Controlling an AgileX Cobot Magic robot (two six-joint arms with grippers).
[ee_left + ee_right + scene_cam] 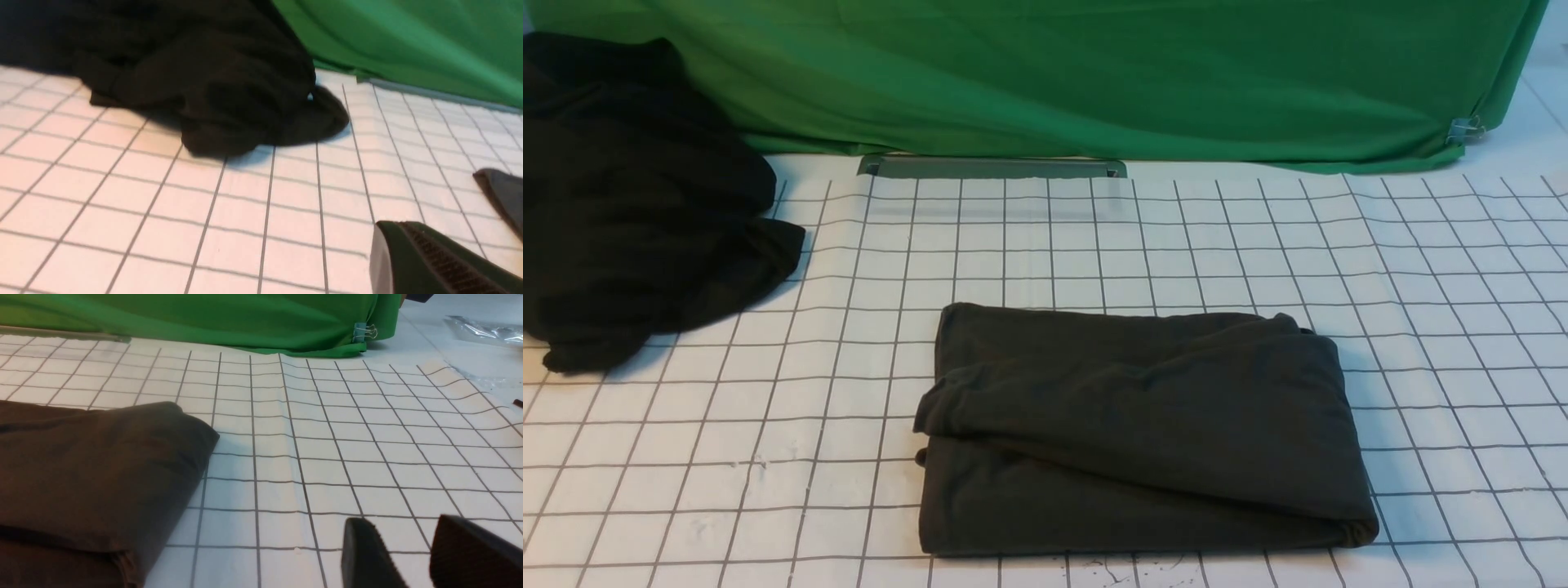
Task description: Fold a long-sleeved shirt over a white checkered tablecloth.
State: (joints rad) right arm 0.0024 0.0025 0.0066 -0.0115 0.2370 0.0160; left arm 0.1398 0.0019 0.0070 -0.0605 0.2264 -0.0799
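front view shows the long-sleeved shirt (1143, 425) lying as a folded, roughly rectangular bundle on the white checkered tablecloth (1094, 245), towards the near edge and a little to the right of centre; neither arm appears in this view; a blacker heap of cloth (637, 204) sits well apart at the far left, and a green cloth (1094, 73) hangs across the back; the logo and neck label cannot be seen, presumably tucked inside the layers.

left wrist view shows the left gripper (441, 261) low over the bare grid, only one ribbed finger visible; its jaws are closed on nothing; a corner of the shirt (502, 196) shows near it, apart from the finger; right wrist view shows the right gripper (412, 555) beside the shirt (81, 473), not touching it, with a clear gap between its two fingers and nothing in that gap, so it stands partly open and empty.

judged from the layers, the folding looks nearly or fully done; the left edge is uneven, with an upper layer bulging past the lower one; the knit looks soft, limp and light, likely to sag and slide layer over layer if lifted at one point; any tidying would best take the stacked edge at a corner, pinching all layers together, or press flat from above; pulling a single layer risks undoing the fold.
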